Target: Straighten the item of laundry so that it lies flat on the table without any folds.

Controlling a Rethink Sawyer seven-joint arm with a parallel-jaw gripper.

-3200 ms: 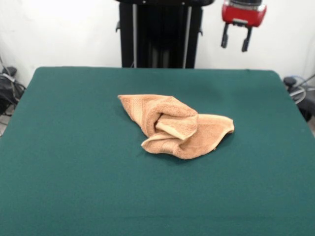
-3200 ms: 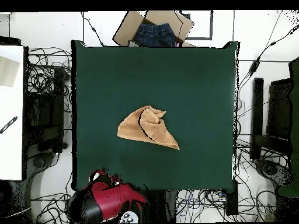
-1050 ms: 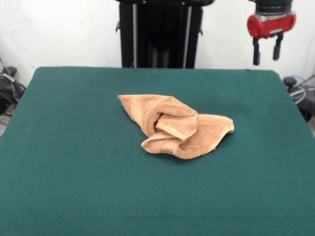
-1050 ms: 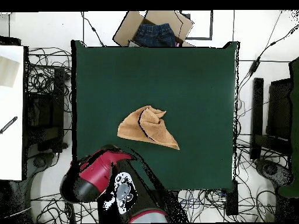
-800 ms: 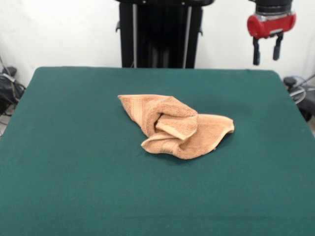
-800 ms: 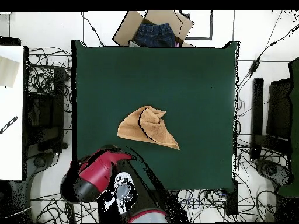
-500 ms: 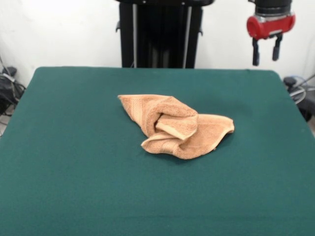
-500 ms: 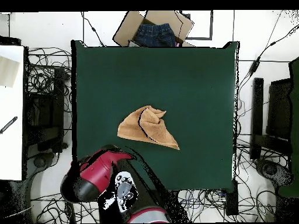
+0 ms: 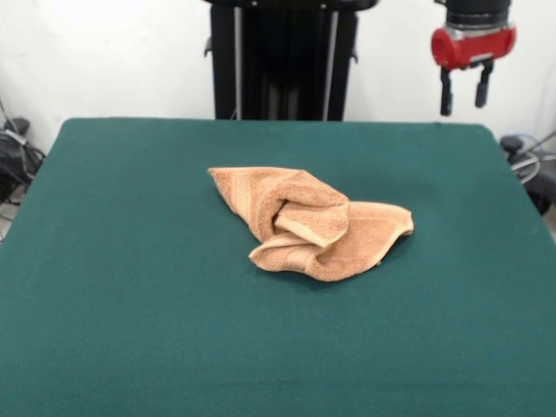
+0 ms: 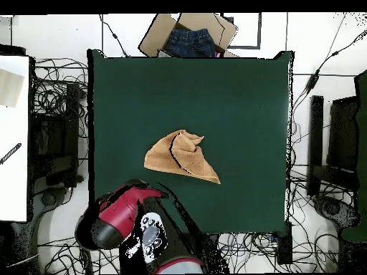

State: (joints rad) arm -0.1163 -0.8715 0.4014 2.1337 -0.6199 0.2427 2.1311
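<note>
Green table [image 9: 113, 287] across both views; red and black arm [image 10: 118, 218] over its edge near one corner in the overhead view; crumpled tan towel [image 9: 308, 221] near the table's middle, folded over on itself with a rolled ridge on top, one corner pointing out flat; claw [image 9: 462, 89] high above the table edge, well apart from the towel, fingers spread, holding nothing.
</note>
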